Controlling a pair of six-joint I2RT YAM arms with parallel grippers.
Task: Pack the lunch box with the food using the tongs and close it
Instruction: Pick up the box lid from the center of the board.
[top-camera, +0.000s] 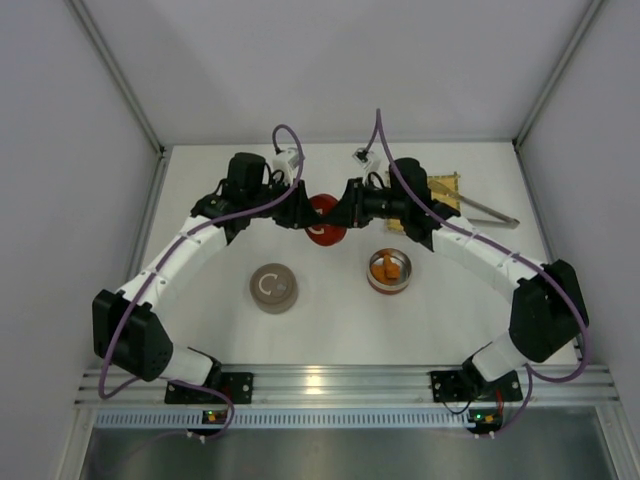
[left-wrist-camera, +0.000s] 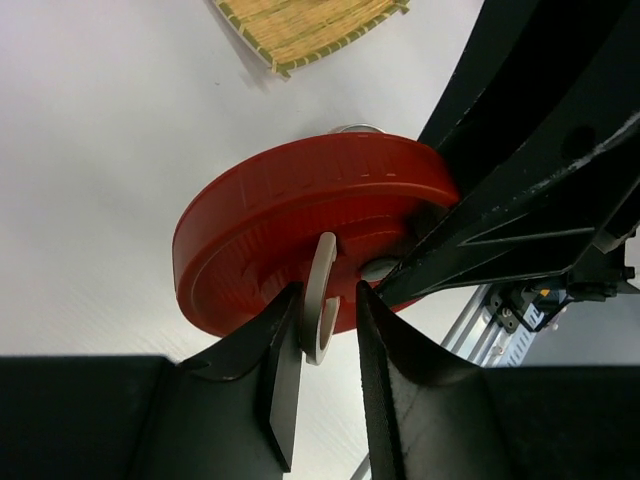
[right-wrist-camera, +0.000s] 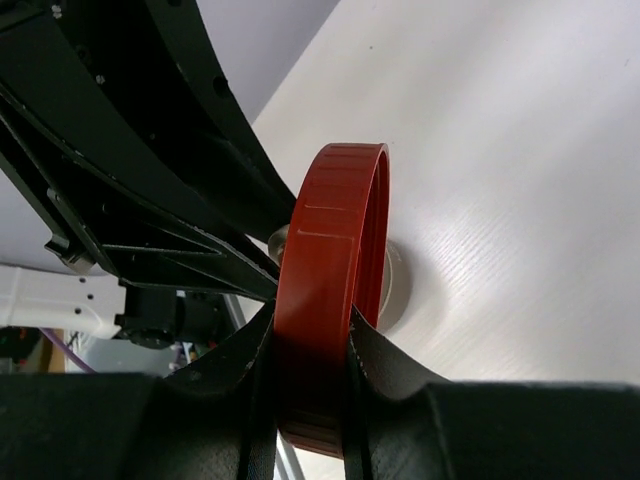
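A red round lid (top-camera: 325, 225) is held on edge above the table between both arms. My right gripper (right-wrist-camera: 312, 320) is shut on the lid's rim (right-wrist-camera: 330, 240). My left gripper (left-wrist-camera: 328, 292) straddles the beige ring handle (left-wrist-camera: 322, 280) on the lid's face (left-wrist-camera: 270, 230). Its left finger touches the ring and a gap shows at the right finger. The open round lunch box (top-camera: 388, 272) with a red rim stands right of centre, with orange-brown food (top-camera: 386, 268) inside. The silver tongs (top-camera: 490, 212) lie at the far right, beside the mat.
A grey round lid with a pale C-shaped handle (top-camera: 273, 288) lies left of centre. The yellow woven mat (top-camera: 445, 190) is partly under my right arm. Walls enclose the table's sides.
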